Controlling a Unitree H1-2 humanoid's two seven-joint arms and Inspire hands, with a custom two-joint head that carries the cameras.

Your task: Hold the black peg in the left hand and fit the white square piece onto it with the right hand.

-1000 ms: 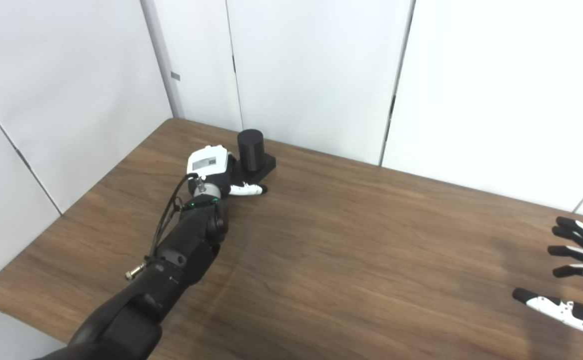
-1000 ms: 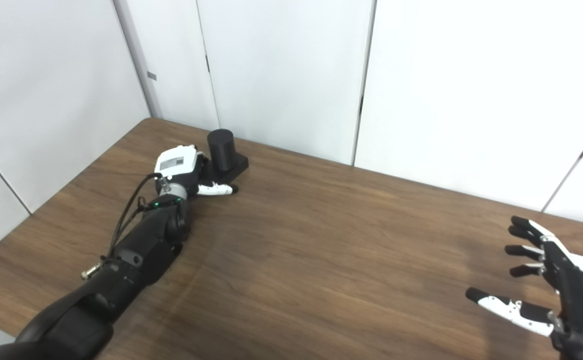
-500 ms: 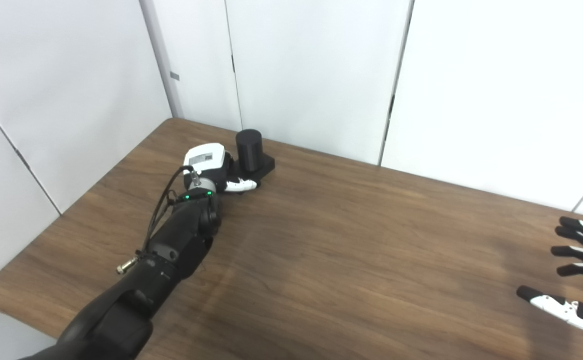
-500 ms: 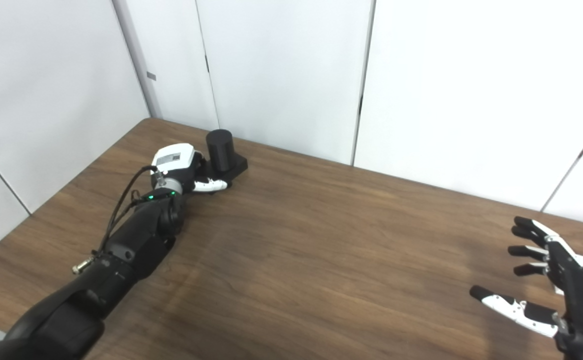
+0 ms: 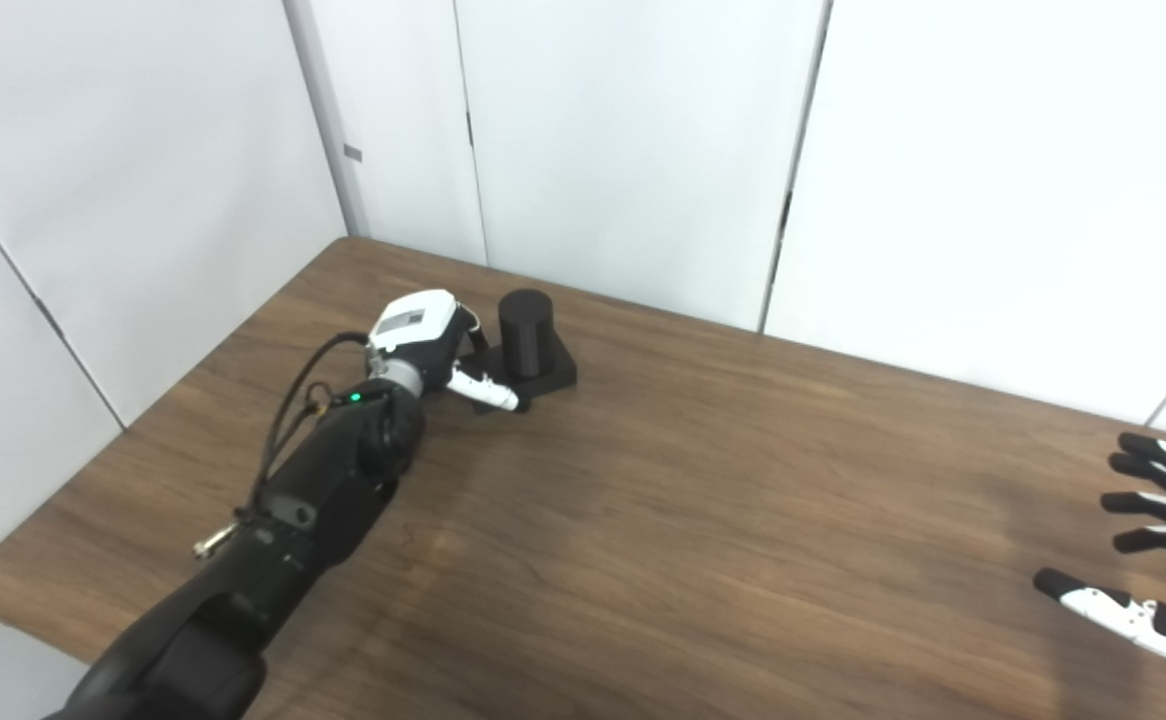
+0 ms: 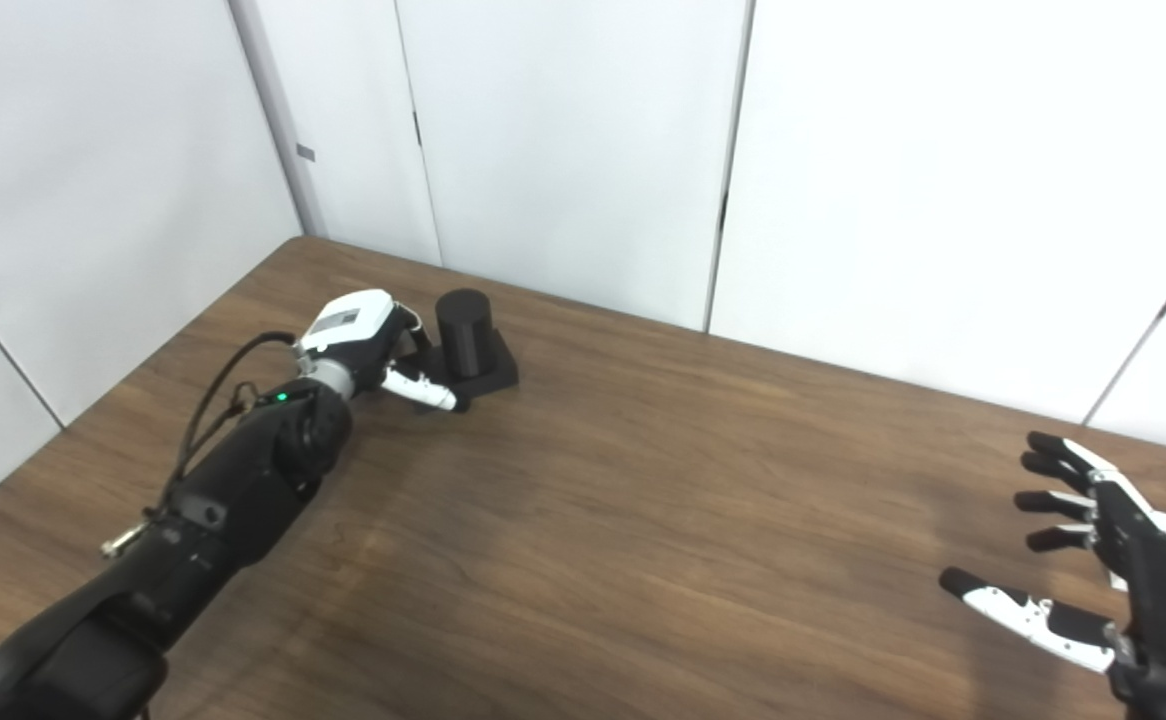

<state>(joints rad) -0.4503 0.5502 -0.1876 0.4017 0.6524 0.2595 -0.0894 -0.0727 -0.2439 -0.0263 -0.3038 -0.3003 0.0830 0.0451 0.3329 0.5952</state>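
Black against the brown wood, the peg (image 5: 527, 320) stands upright on its square base (image 5: 553, 375) near the far left corner of the table (image 5: 703, 520), and I take it as my landmark. My left hand (image 5: 433, 345) sits just to the left of the peg, low on the table, with its black-tipped thumb (image 5: 488, 392) lying along the near edge of the base. The fingers on the far side are hidden behind the hand, so I cannot tell whether it grips the base or only rests against it. My right hand (image 6: 1108, 560) hovers well apart from the peg, far to its right and nearer to me, with fingers spread and holding nothing. I see no white square piece from either eye.
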